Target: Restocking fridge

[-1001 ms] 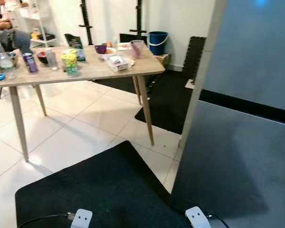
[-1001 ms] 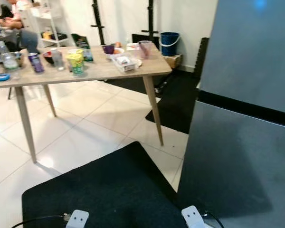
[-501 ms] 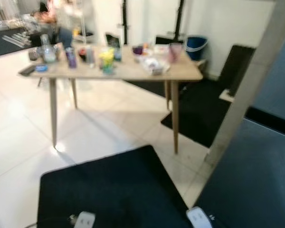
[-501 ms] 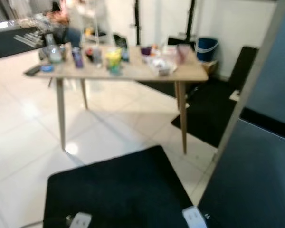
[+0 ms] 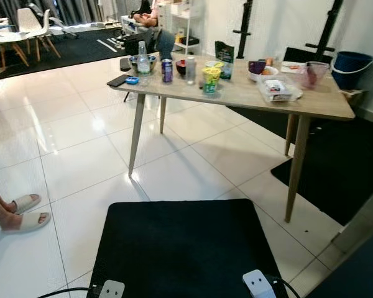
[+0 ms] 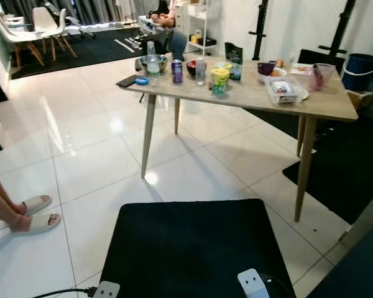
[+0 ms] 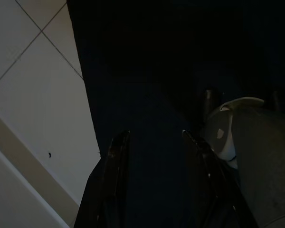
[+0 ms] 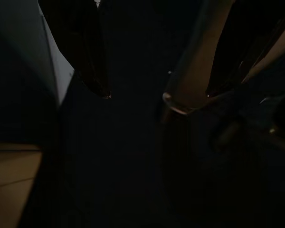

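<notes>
A wooden table (image 5: 248,99) is seen ahead of the robot and somewhat to its right, across a stretch of white tiled floor (image 5: 81,155). The goods judged to be for restocking are set out on it: a water bottle (image 5: 143,60) beside a metal bowl (image 5: 140,61) at the far left end, a purple can (image 5: 167,70), a clear glass (image 5: 190,69), a yellow-green cup (image 5: 210,79), a dark green pouch (image 5: 224,52), a purple bowl (image 5: 257,66), a clear plastic container (image 5: 275,89) and a pink cup (image 5: 309,73). A phone (image 5: 118,80) lies at the table's left corner.

A black mat (image 5: 180,248) lies directly under the robot. The grey fridge door edge (image 5: 354,273) is visible at the lower right, close beside the robot.

Both arms hang idle over the mat. The left gripper (image 7: 154,142) is seen with its fingers parted and nothing between them. The right gripper (image 8: 135,95) is likewise seen spread and empty, though that picture is very dark.

The decisive relation is judged as follows: the goods lie well apart from both grippers, forward and higher, so an approach on foot is required before any reach. The table's long axis runs from near right to far left; its near right end would be met first, and the right arm is judged the nearer.

A person's sandalled feet (image 5: 18,214) are noted at the left edge and should be kept clear of.
</notes>
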`<state>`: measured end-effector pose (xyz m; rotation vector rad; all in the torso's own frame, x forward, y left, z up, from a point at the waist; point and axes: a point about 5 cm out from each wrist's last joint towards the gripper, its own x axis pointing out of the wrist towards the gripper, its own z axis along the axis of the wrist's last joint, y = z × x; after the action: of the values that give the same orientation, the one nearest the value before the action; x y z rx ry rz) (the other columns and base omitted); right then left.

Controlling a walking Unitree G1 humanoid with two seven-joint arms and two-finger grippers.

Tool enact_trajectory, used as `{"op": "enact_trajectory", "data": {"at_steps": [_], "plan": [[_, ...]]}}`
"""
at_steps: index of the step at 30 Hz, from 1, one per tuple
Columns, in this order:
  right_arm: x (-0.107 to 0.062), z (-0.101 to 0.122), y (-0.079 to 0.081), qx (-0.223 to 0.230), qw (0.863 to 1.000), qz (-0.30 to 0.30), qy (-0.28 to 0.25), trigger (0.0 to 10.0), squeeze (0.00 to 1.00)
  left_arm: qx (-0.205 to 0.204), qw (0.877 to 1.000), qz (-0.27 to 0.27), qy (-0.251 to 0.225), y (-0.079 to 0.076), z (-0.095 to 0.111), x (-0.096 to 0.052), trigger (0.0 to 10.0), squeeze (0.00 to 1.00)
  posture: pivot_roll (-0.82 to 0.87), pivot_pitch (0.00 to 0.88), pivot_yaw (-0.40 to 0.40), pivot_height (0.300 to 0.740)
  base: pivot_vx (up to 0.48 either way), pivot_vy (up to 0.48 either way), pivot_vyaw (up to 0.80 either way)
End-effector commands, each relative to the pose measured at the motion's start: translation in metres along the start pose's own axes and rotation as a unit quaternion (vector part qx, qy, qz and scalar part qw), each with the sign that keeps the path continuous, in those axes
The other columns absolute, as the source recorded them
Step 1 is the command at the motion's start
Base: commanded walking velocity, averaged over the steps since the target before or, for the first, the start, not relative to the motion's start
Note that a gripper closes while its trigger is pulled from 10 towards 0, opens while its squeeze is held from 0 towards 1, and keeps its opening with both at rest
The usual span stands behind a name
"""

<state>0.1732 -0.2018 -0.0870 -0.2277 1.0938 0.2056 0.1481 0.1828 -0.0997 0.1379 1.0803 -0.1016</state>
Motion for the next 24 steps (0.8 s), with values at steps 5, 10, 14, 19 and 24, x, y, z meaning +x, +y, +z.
{"op": "enact_trajectory", "data": {"at_steps": [5,10,14,19,24], "plan": [[-0.001,-0.006,-0.001,0.014,1.000,-0.004,0.008,10.0,0.00,-0.005,1.000,0.002,0.007,0.005,-0.002,-0.001,10.0,0.00,-0.02,0.000,-0.001,0.740,0.000,0.000,0.00],[-0.001,-0.007,-0.001,0.013,1.000,-0.006,0.010,10.0,0.00,-0.001,1.000,-0.001,0.017,0.004,-0.007,-0.001,10.0,0.00,-0.02,0.000,-0.004,0.740,0.210,0.000,0.00],[-0.001,-0.008,-0.001,0.012,1.000,-0.006,0.011,10.0,0.00,-0.001,1.000,-0.002,0.020,0.003,-0.009,-0.002,10.0,0.00,-0.02,0.000,-0.004,0.740,0.308,0.000,0.00],[-0.001,-0.008,-0.001,0.012,1.000,-0.006,0.012,10.0,0.00,-0.001,1.000,-0.004,0.021,0.002,-0.010,-0.002,10.0,0.00,-0.02,0.000,-0.004,0.740,0.315,0.000,0.00],[-0.001,-0.009,-0.001,0.010,1.000,-0.007,0.014,10.0,0.00,0.001,1.000,-0.005,0.021,0.003,-0.010,-0.002,10.0,0.00,-0.02,0.000,-0.003,0.740,0.324,0.000,0.00]]}}
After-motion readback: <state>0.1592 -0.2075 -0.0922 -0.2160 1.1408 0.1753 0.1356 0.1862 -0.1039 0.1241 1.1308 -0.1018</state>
